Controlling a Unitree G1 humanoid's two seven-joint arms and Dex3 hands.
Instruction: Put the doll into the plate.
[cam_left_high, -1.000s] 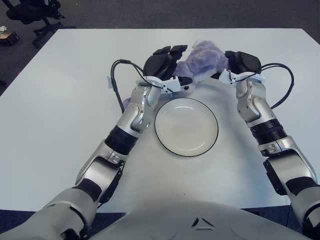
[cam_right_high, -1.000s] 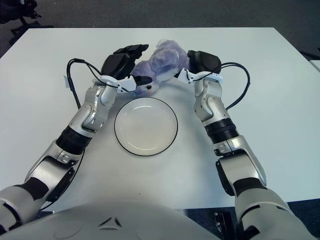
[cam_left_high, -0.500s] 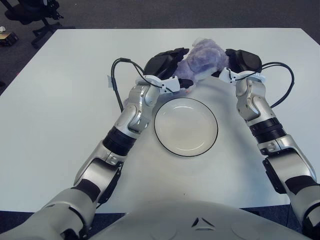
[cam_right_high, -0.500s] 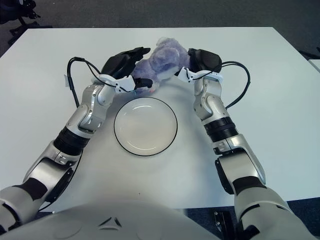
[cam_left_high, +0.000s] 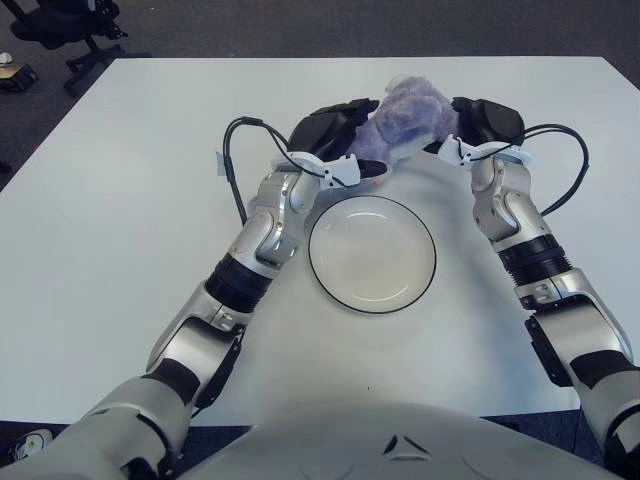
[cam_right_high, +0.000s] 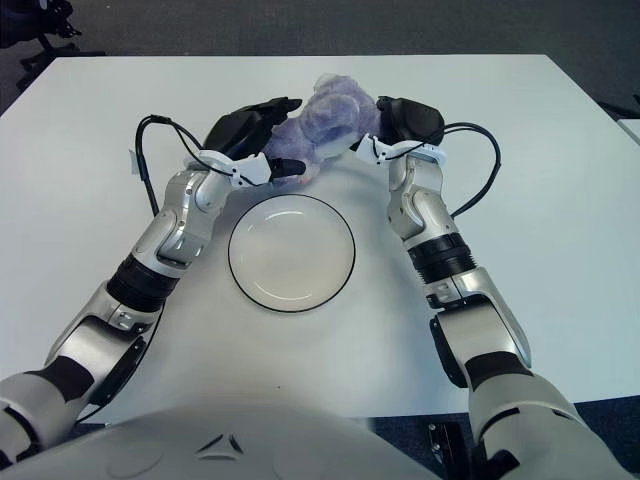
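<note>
A fuzzy purple doll (cam_left_high: 405, 118) sits beyond the far rim of a white plate with a dark rim (cam_left_high: 372, 252). My left hand (cam_left_high: 333, 128) is open around the doll's left part and my right hand (cam_left_high: 482, 122) holds its right side. The doll's lower part is hidden behind the hands, and I cannot tell whether it touches the table. The plate (cam_right_high: 291, 252) holds nothing.
The white table (cam_left_high: 120, 200) spreads wide on both sides of the plate. Black cables loop from both wrists, with the left cable (cam_left_high: 232, 160) standing off the arm. An office chair base (cam_left_high: 70, 30) is on the floor beyond the far left corner.
Both hands have barely moved; the doll still sits between them. In the last half second little has moved.
</note>
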